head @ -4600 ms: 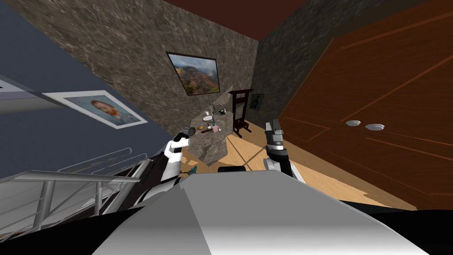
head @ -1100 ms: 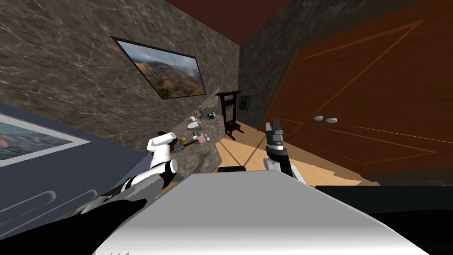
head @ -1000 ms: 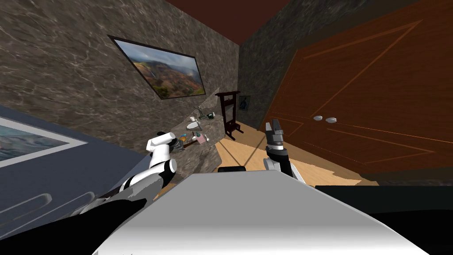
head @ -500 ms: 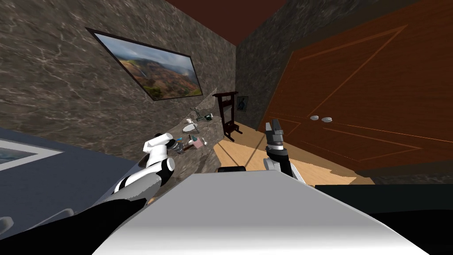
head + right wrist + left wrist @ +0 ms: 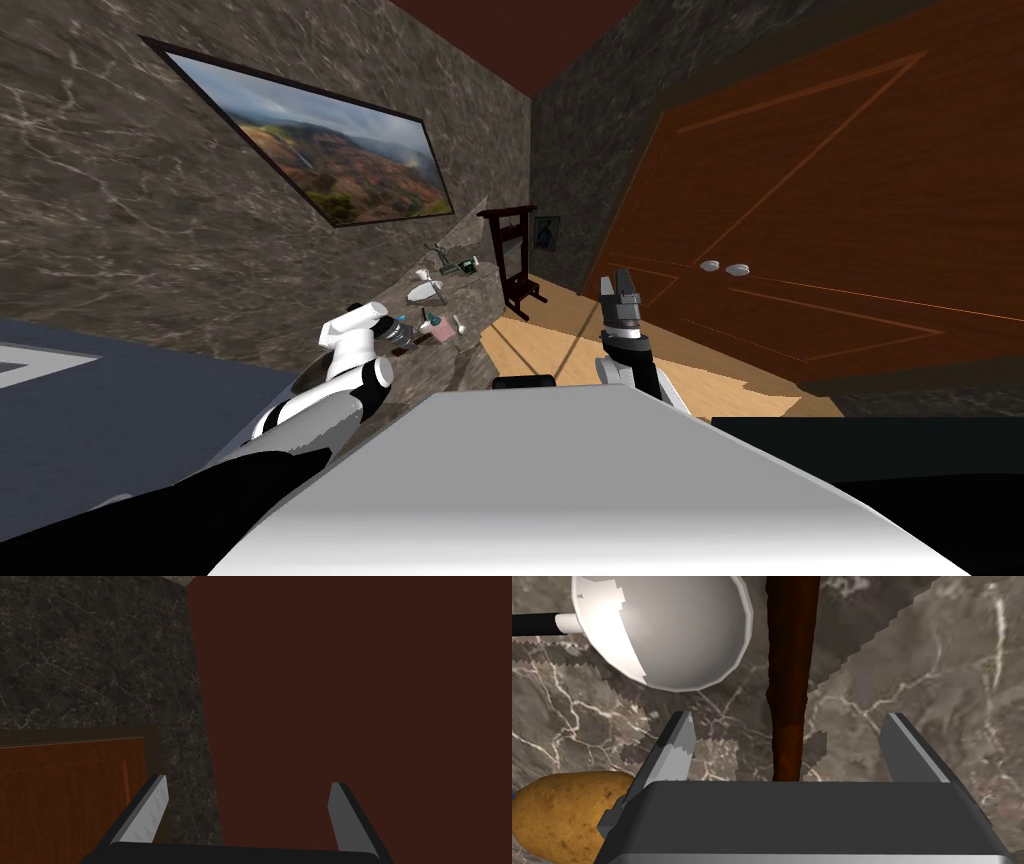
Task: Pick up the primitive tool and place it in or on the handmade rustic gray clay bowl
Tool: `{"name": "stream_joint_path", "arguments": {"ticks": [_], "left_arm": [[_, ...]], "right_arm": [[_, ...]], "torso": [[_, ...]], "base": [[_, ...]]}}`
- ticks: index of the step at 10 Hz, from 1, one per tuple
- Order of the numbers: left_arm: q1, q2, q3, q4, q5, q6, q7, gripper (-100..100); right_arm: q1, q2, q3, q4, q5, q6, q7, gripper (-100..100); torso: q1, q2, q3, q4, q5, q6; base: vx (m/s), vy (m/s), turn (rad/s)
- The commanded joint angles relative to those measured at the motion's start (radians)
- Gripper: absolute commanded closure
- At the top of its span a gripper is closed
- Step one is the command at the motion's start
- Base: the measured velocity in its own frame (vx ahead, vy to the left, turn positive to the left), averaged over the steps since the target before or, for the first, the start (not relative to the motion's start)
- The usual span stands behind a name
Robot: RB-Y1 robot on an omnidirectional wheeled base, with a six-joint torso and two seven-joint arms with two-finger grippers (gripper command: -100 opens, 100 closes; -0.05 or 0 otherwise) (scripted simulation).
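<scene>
primitive tool, a long dark brown wooden shaft, is lying on the marbled desk and running straight between the fingers of the left gripper, from the gripper's dark body out past the fingertips. the left gripper is standing wide, with clear gaps on both sides of the shaft, so it is clamping nothing. a pale rounded pan is sitting beyond the fingertips on one finger's side, just beside the shaft. a brown potato is lying next to that same finger's base. the right gripper is hanging raised, well apart from the desk, its fingers also spread wide and empty.

against half a second ago, the whole head view is sliding, with the landscape painting lying further out toward the corner. that is my own move; the right arm is keeping its pose.

the left wrist view is giving shaft, pan and potato up close. the head view is giving only tiny things around the left gripper, plus the painting and the brown wooden door.
</scene>
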Motion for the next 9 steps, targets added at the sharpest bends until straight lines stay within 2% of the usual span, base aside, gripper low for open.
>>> {"name": "stream_joint_path", "arguments": {"ticks": [1, 2, 4, 5, 6, 9], "left_arm": [[0.0, 0.0, 0.0, 0.0, 0.0, 0.0, 0.0, 0], [0.004, -0.013, -0.006, 0.015, -0.002, -0.028, 0.004, -100], [0.009, -0.028, -0.014, 0.033, -0.004, -0.063, 0.008, -100], [0.002, -0.018, -0.011, 0.03, -0.003, -0.048, 0.006, -100], [0.003, -0.019, -0.012, 0.031, -0.003, -0.052, 0.006, 100], [0.002, -0.018, -0.012, 0.031, -0.003, -0.052, 0.006, 100]], "right_arm": [[0.0, 0.0, 0.0, 0.0, 0.0, 0.0, 0.0, 0], [0.0, 0.0, 0.0, 0.0, 0.0, 0.0, 0.0, 0], [0.0, 0.0, 0.0, 0.0, 0.0, 0.0, 0.0, 0], [0.0, 0.0, 0.0, 0.0, 0.0, 0.0, 0.0, 0], [0.0, 0.0, 0.0, 0.0, 0.0, 0.0, 0.0, 0], [0.0, 0.0, 0.0, 0.0, 0.0, 0.0, 0.0, 0]], "torso": [[0.0, 0.0, 0.0, 0.0, 0.0, 0.0], [0.0, 0.002, 0.001, 0.0, 0.0, 0.0], [0.002, 0.002, 0.001, 0.001, 0.0, 0.0], [0.003, 0.001, 0.0, -0.001, 0.003, 0.001], [0.004, 0.0, -0.001, -0.001, 0.003, 0.001], [0.005, -0.001, -0.002, -0.002, 0.004, 0.001]], "base": [[0.005, 0.0, 0.001], [0.003, 0.016, -0.014], [-0.002, 0.029, -0.02], [-0.005, 0.009, -0.005], [0.0, 0.0, 0.0], [0.0, 0.0, 0.0]]}}
